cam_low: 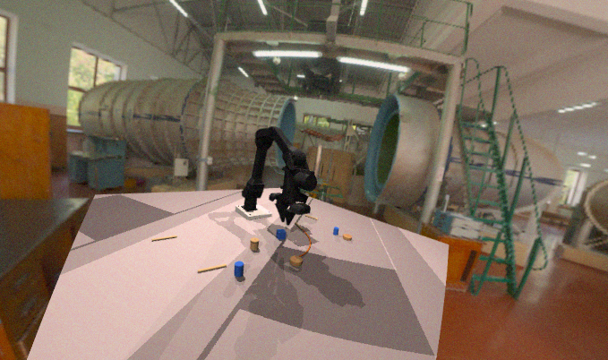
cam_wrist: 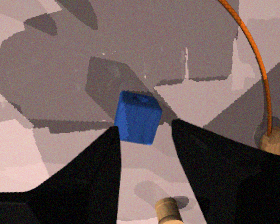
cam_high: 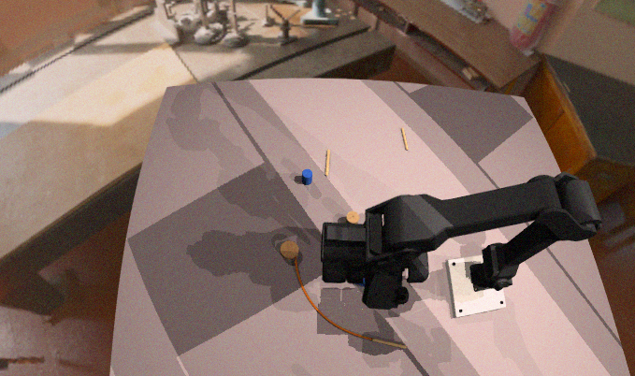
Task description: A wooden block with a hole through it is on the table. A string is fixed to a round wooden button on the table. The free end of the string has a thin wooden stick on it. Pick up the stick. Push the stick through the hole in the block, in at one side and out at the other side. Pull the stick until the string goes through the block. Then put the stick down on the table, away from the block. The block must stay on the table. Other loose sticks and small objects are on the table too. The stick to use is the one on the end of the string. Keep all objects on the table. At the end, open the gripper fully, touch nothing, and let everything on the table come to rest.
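The blue block (cam_low: 280,234) (cam_wrist: 137,120) stands on the table with a dark patch on one of its sides; the top camera sees it almost wholly hidden by the arm. My gripper (cam_low: 287,222) (cam_wrist: 145,129) is partly open and points down above the block, its fingers empty. The block shows between and below the fingertips in the wrist view. The round wooden button (cam_high: 289,250) (cam_low: 295,261) (cam_wrist: 275,141) holds one end of the orange string (cam_high: 304,291) (cam_low: 310,244) (cam_wrist: 258,52). The string curves to the thin stick (cam_high: 389,343), which lies flat on the table, clear of the block.
A wooden cylinder (cam_high: 353,217) (cam_low: 254,244) (cam_wrist: 168,210) stands near the block. A blue cylinder (cam_high: 307,177) (cam_low: 238,269) stands beside a loose stick (cam_high: 327,163) (cam_low: 211,269). Another loose stick (cam_high: 405,138) (cam_low: 164,238) lies farther off. A small blue cylinder (cam_low: 336,230), a wooden disc (cam_low: 346,236) and a stick (cam_low: 312,218) are elsewhere.
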Available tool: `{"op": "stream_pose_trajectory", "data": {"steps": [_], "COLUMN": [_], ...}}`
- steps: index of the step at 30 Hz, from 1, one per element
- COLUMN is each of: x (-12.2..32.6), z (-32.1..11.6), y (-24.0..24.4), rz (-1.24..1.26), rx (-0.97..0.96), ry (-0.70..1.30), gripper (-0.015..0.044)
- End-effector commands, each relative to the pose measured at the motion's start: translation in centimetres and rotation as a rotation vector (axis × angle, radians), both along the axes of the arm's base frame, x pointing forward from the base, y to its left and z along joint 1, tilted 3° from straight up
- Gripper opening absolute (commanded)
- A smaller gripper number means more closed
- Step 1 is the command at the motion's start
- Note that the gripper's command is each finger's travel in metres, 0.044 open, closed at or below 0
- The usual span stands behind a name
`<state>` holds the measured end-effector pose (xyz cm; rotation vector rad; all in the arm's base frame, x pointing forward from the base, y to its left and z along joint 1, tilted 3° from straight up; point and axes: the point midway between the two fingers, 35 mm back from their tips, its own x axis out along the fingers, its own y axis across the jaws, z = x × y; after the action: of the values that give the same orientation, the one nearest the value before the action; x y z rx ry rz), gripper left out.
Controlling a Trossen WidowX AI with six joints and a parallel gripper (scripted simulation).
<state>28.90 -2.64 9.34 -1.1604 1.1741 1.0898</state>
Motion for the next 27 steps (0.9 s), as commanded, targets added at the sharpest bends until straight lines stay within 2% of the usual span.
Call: {"op": "stream_pose_trajectory", "data": {"steps": [1, 3, 20, 27], "x": [0.00, 0.00, 0.00, 0.00], "z": [0.00, 0.00, 0.00, 0.00], "y": [0.00, 0.00, 0.00, 0.00], "rz": [0.000, 0.000, 0.000, 0.000], "rx": [0.000, 0.000, 0.000, 0.000], "ry": [0.000, 0.000, 0.000, 0.000], "gripper": [0.0055, 0.0003, 0.0000, 0.0184]}}
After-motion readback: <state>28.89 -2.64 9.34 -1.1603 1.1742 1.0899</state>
